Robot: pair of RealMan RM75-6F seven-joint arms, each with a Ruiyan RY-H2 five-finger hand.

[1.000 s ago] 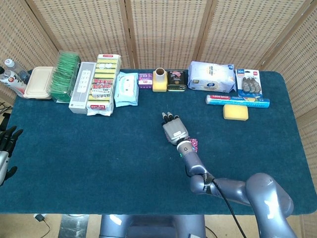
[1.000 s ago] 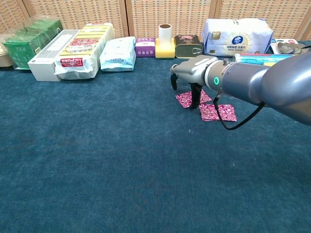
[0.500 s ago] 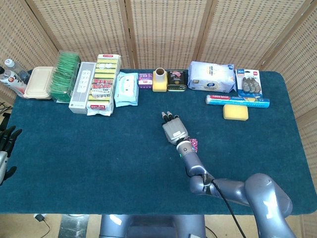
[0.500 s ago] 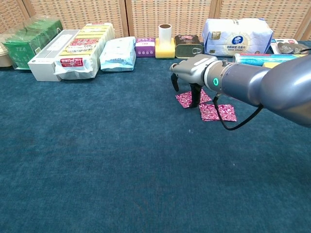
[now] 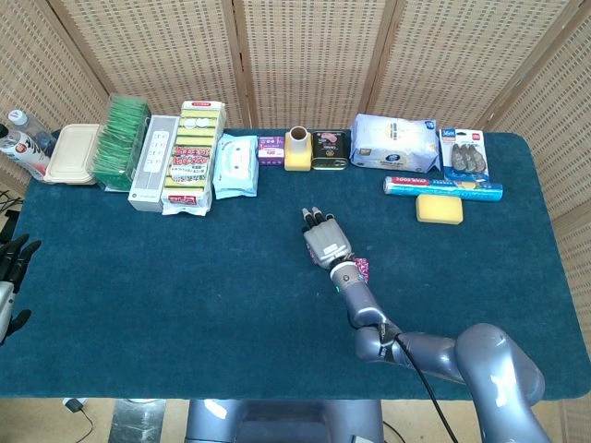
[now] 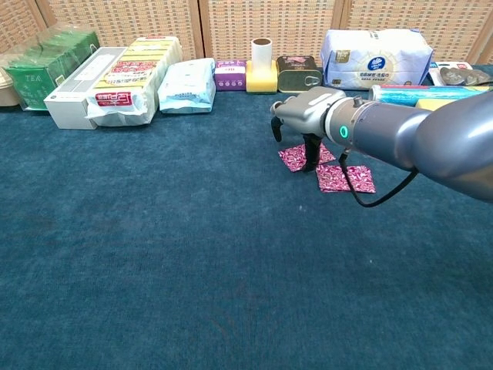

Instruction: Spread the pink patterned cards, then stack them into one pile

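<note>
Pink cards (image 6: 326, 168) lie on the blue cloth (image 6: 169, 254) under and just near of my right hand (image 6: 304, 116), right of centre: one piece shows to the left beneath the fingers (image 6: 310, 158), another lies flat toward the right and nearer me. From the head view only a sliver of pink (image 5: 362, 269) peeks out beside the wrist. Over the last second almost nothing has moved; the hand has held its place, palm down, fingers pointing down onto the left card, apparently touching it, gripping nothing I can see. The cards look the same as a second ago. So I judge the spread is done or nearly so, and gathering into a pile has not begun. My left hand (image 5: 11, 277) sits at the far left edge, fingers apart, idle.
</note>
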